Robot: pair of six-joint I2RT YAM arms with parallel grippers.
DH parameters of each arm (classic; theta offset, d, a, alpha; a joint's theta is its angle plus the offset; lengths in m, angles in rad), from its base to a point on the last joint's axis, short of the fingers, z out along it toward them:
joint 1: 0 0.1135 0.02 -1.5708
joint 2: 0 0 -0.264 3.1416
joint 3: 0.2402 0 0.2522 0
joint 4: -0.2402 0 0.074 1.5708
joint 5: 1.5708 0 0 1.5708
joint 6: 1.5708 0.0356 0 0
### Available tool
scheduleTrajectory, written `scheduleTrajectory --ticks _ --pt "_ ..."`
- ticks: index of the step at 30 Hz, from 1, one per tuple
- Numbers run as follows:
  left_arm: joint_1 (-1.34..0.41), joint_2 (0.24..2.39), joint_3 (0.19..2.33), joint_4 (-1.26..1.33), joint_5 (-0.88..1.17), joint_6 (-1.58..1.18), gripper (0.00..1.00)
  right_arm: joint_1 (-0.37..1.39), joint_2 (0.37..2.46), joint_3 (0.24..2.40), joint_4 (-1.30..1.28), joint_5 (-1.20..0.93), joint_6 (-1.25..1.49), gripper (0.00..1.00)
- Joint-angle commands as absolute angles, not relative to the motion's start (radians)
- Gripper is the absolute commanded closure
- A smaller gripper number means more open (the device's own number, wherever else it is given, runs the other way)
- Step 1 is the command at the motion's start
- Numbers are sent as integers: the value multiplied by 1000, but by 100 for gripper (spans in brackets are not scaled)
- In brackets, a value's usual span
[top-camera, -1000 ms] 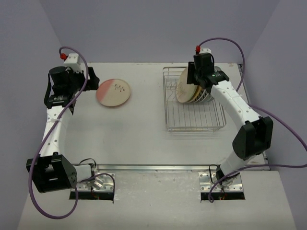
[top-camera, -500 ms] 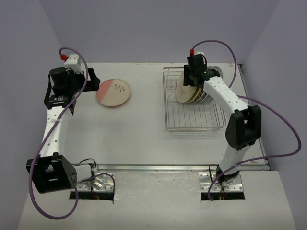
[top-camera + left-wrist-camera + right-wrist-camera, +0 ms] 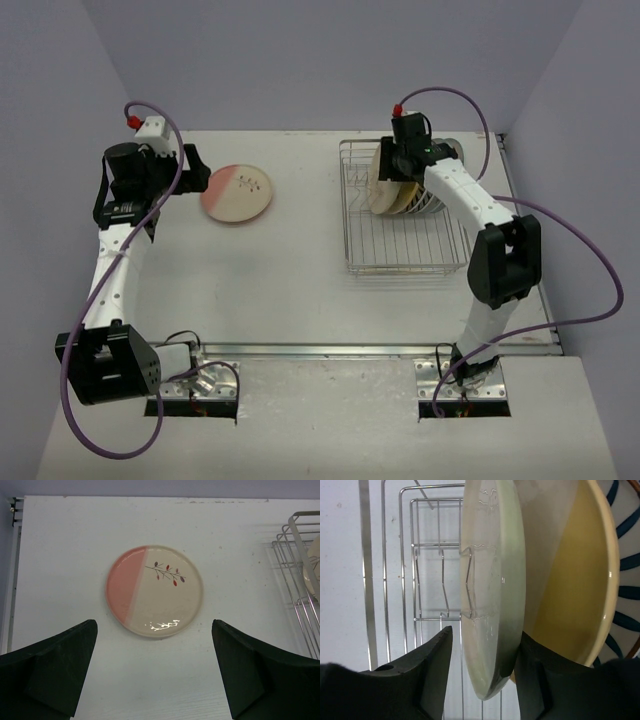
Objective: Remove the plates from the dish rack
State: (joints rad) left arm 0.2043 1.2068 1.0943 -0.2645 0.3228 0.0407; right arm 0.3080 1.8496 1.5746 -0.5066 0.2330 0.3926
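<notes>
Several plates (image 3: 388, 186) stand on edge at the back of the wire dish rack (image 3: 405, 262). My right gripper (image 3: 396, 168) straddles the rim of the front cream plate (image 3: 490, 580). Its right finger (image 3: 530, 665) touches the plate's back; its left finger (image 3: 432, 665) stands a small gap off the face. Behind are a yellowish plate (image 3: 570, 590) and a blue-striped plate (image 3: 626, 530). A cream plate with a pink side (image 3: 237, 193) (image 3: 154, 591) lies flat on the table. My left gripper (image 3: 195, 165) (image 3: 154, 625) hovers open just short of it, holding nothing.
The rack's wire posts and side rails (image 3: 402, 580) run left of the front plate. The rack's corner (image 3: 295, 580) shows at the right edge of the left wrist view. Cables loop from both wrists. The table's back edge lies just behind the rack.
The right arm drew its elbow in toward the rack and settled over the plates; its jaws have narrowed about the front plate's rim. The left arm has stayed put.
</notes>
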Motion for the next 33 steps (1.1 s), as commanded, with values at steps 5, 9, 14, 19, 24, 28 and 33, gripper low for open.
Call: scheduleTrajectory --ticks 5,9,14,19,24,28,33 --pt "198 1211 1093 -211 351 20 4 319 1812 1509 -337 81 420 60" --pt "198 1213 1097 -212 353 15 3 319 1805 1510 -336 81 409 79" --pt "198 1212 1100 -216 357 11 3 318 1785 1505 -351 91 400 100" --pt "199 1213 1101 -218 358 10 3 318 1720 1515 -351 63 392 100" --pt "198 1212 1111 -221 359 -25 0 316 1663 1573 -351 57 351 100" --pt "199 1211 1126 -229 383 -38 0 314 1621 1618 -351 61 318 100" --pt "199 1201 1148 -236 505 -49 0 296 1560 1661 -349 31 286 100"
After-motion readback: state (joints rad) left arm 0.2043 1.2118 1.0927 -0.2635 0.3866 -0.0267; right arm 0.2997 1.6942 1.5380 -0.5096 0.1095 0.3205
